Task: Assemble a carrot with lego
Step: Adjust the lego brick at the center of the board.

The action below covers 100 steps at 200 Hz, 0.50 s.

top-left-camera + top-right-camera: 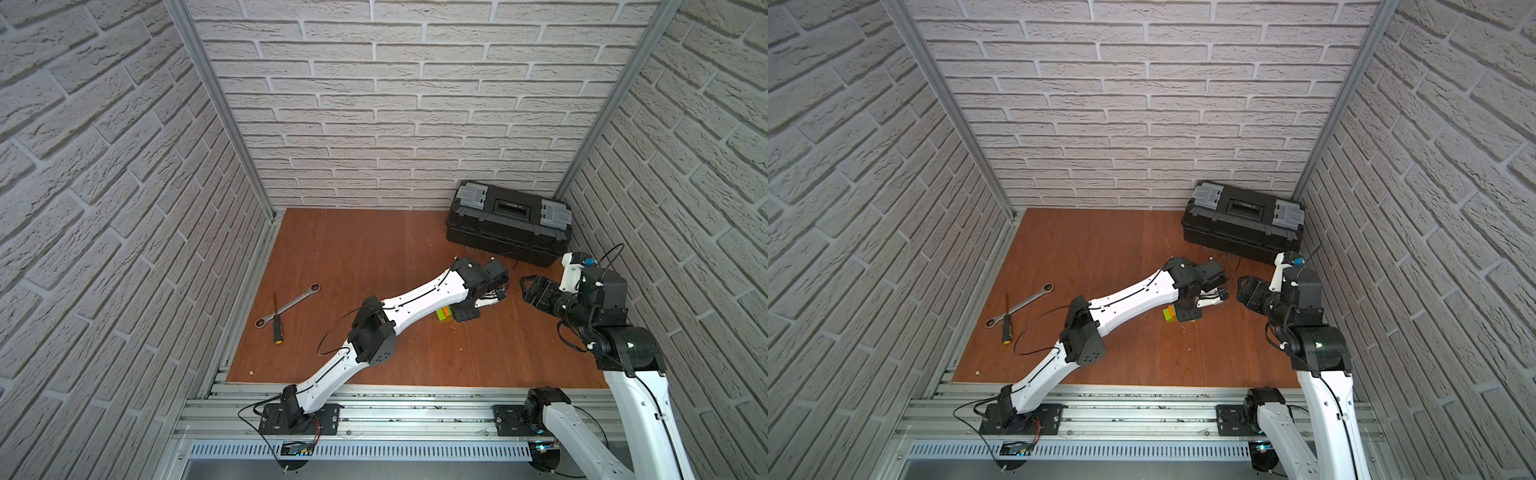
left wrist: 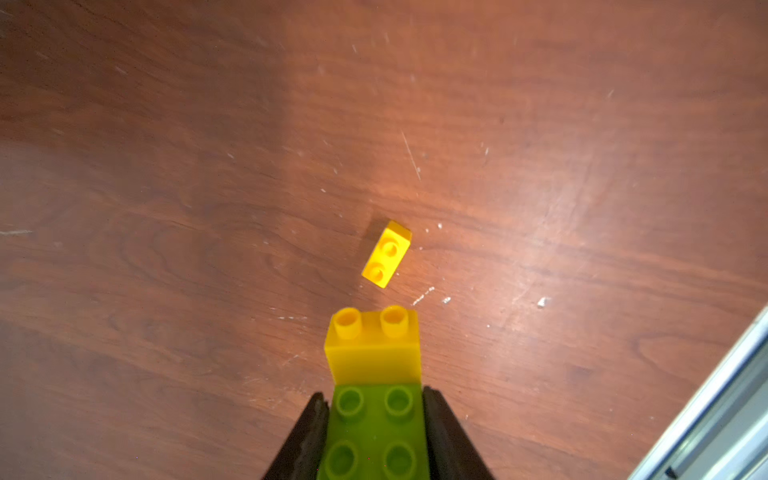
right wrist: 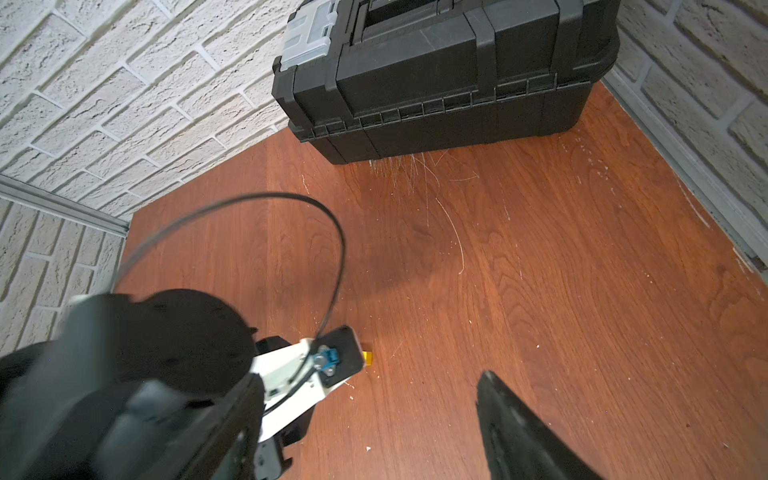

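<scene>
Left gripper: clamped on the carrot, and the 2 black fingers press flat on the lime green sides, jaws only as wide as that brick.
Carrot, close up: glossy moulded plastic, round hollow studs, 4 green studs showing between the fingers, and a yellow 2-stud piece seated on the far end.
Carrot, from above: in both top views it pokes sideways out of the gripper near the middle of the table, and, with lime green and an orange layer showing. Whether it touches the wood, I cannot tell.
Yellow brick: loose, a small smooth 2-stud block lying studs-up on the table, just beyond the carrot's yellow end and not touching it.
Right gripper: hanging off to the side near the toolbox, jaws spread wide, nothing between them.
Table: reddish wood-grain top, matte and covered in fine pale scratches.
Toolbox: boxy black ribbed plastic with 2 grey latches, lid down, in the far corner.
Wrench: slim bright metal bar with a ring at each end, well apart from the carrot.
Screwdriver: thin shaft, black grip with a yellow tip, lying across the wrench.
</scene>
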Each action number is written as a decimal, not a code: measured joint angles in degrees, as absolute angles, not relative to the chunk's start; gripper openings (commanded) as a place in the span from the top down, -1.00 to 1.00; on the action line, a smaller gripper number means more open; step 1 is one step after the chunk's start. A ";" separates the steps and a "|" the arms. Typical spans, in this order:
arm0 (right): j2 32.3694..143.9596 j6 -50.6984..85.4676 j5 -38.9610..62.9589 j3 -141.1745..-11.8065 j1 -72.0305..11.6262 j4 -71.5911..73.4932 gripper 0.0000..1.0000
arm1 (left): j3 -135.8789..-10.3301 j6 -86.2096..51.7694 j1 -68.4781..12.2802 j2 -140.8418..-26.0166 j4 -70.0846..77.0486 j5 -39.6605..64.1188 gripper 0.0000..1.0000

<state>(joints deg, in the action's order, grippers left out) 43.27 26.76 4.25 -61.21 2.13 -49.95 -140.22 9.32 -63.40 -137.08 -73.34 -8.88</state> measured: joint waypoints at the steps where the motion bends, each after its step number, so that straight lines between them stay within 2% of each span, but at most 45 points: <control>1: 43.33 26.70 4.14 -61.30 2.13 -49.95 -0.64 | -139.74 9.32 -63.37 -136.55 -72.88 -8.82 1.00; 16: 44.18 25.89 2.87 -62.50 2.13 -50.02 -0.63 | -129.71 8.58 -62.83 -128.25 -64.79 -8.34 1.00; 69: 46.11 24.62 0.73 -67.72 2.13 -49.76 -0.63 | -75.09 -3.29 -55.64 -89.36 -19.68 -5.82 1.00; 100: 46.81 25.15 1.56 -67.57 2.13 -48.90 -0.61 | -50.46 -11.42 -54.30 -79.59 7.99 -5.87 1.00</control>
